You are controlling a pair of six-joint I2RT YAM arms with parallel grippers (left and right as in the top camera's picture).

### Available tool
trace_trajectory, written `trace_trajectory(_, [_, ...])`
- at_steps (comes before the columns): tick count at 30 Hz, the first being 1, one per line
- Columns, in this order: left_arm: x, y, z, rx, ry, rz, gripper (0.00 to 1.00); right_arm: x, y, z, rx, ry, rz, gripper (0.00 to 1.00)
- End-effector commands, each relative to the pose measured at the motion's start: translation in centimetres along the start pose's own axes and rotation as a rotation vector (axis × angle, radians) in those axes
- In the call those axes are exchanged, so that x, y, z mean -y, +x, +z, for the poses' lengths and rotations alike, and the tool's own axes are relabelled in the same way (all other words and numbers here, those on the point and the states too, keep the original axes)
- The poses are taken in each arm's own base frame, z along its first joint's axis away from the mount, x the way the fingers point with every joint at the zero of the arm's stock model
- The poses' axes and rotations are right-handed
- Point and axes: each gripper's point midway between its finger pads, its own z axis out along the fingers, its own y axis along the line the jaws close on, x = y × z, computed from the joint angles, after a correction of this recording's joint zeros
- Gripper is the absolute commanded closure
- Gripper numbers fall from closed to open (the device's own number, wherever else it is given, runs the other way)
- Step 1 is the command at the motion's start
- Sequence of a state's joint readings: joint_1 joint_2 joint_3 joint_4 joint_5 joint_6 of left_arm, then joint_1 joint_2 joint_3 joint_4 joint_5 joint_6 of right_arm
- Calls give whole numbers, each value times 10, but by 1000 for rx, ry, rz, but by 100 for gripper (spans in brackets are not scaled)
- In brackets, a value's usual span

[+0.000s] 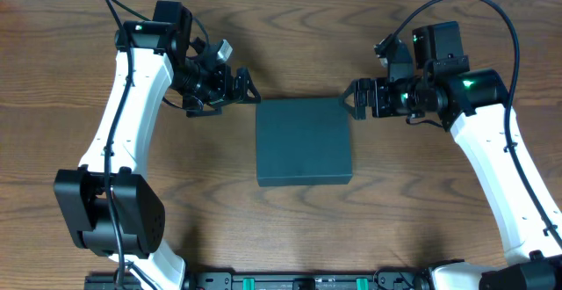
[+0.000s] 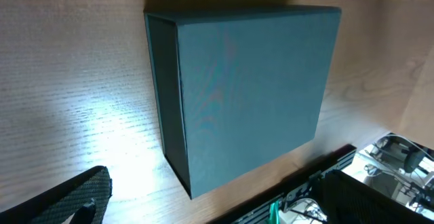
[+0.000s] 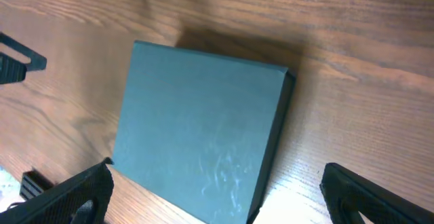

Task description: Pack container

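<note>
The container [image 1: 303, 141] is a dark teal, roughly square box lying flat with its lid closed in the middle of the table. It also shows in the left wrist view [image 2: 251, 88] and the right wrist view [image 3: 203, 136]. My left gripper [image 1: 244, 88] is open and empty, just off the box's far left corner. My right gripper [image 1: 354, 98] is open and empty, just off the box's far right corner. In the right wrist view the fingers [image 3: 224, 197] spread wide over the box's near edge. Neither gripper touches the box.
The wooden table [image 1: 290, 26] carries nothing else. A black rail with green parts [image 1: 307, 281] runs along the table's front edge.
</note>
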State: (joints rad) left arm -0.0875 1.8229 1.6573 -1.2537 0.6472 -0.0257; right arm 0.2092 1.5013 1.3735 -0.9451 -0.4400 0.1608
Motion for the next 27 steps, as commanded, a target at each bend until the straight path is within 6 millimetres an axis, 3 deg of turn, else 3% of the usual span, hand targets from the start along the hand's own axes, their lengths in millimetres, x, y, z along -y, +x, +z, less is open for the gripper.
trace_trajectory(1, [9,0,-18,48,0,23,1,-10,-4,-16,42,-5,-111,1])
trace_trajectory(5, [25,11,-42,109,2,100,2,-18,9,-37,45,-3,-242,1])
trace_trajectory(8, [42,26,-74,207,-4,164,1,-29,25,-67,72,0,-340,1])
trace_trajectory(13, [64,68,-132,403,-65,268,1,-52,53,-133,223,32,-499,1])
trace_trajectory(16, [71,104,-159,495,-102,307,1,-60,77,-170,321,72,-571,1])
trace_trajectory(22, [75,177,-181,618,-111,368,1,-62,135,-220,452,141,-616,1])
trace_trajectory(27, [73,224,-183,716,-88,389,1,-61,183,-234,485,141,-604,1])
